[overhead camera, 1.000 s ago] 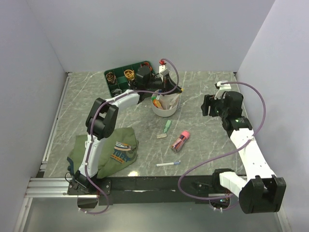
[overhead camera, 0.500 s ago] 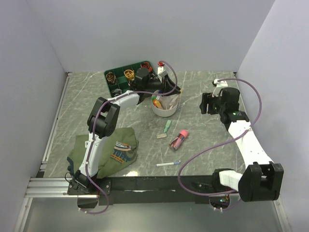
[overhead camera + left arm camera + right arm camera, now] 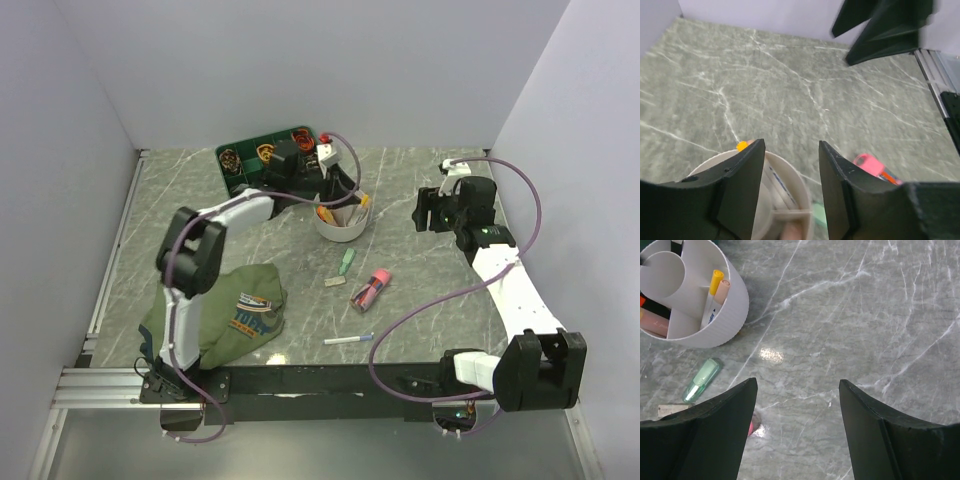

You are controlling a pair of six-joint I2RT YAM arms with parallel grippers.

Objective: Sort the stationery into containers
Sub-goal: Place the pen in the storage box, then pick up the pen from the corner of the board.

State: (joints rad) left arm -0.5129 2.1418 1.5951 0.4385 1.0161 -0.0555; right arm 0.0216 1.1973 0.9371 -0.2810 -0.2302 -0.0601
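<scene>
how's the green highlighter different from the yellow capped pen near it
The green highlighter lies flat on the table, outside the cup; the yellow-capped pen stands inside one cup compartment. The highlighter is pale green; the pen is white with a yellow cap. Both are small writing tools.

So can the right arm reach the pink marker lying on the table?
Probably yes. The right pincer is open and empty, and the pink marker lies in the open nearby, with nothing on top of it or between them.
</scene>
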